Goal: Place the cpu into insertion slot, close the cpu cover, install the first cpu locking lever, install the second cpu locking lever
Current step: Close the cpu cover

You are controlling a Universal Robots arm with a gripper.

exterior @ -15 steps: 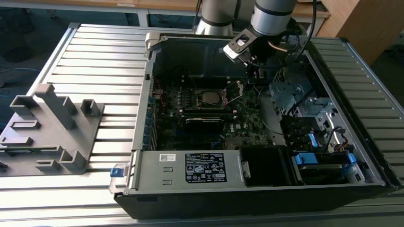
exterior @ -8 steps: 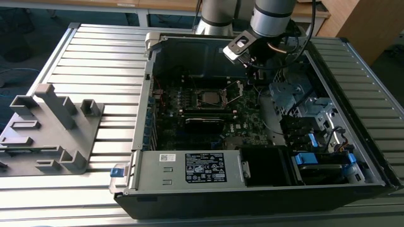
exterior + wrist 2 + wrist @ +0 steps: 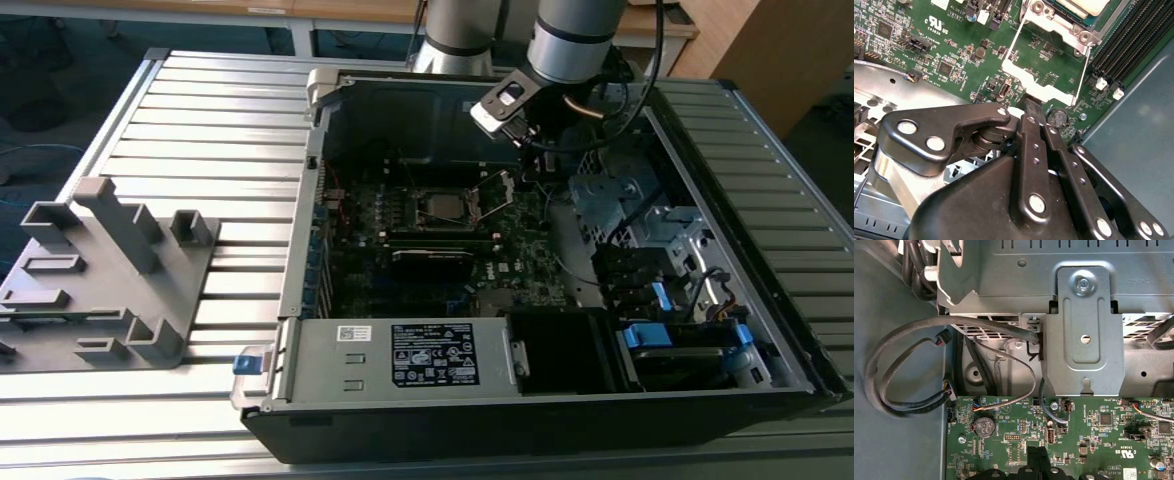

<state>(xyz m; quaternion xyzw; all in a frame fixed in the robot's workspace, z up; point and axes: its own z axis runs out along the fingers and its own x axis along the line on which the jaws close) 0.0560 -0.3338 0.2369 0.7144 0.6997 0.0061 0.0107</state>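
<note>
Exterior view: an open black desktop computer case (image 3: 314,100) lies on its side on a ribbed aluminium table (image 3: 200,120), towards that view's right edge. A grey plastic fixture with upright posts (image 3: 107,270) stands at the table's edge on the view's left. A grey robot arm reaches down over the case's far wall and holds its black gripper (image 3: 534,150) inside, above the dark green motherboard (image 3: 400,260). Near the middle of the board is the insertion slot (image 3: 424,212), a small square socket with a silvery rim. The cpu (image 3: 443,205), a small flat chip with a dull grey metal top, is seated in it. In the second wrist view the chip's pale top (image 3: 1085,5) shows within that rim (image 3: 1064,25). The cpu cover (image 3: 1026,75), a thin silvery frame with a square window, is swung open off the socket, and green board shows through the window. The gripper (image 3: 1030,106) has its black fingers pressed together, and their tip is right at the cover's free edge. I cannot tell whether it touches the frame. A round silver coin battery (image 3: 1056,118) sits just beside the tip. In the first wrist view the fingertips (image 3: 1037,452) hang over the board near that battery (image 3: 985,426). Beyond them are looping black cables (image 3: 904,340) and a grey sheet-metal bracket (image 3: 1084,330).
</note>
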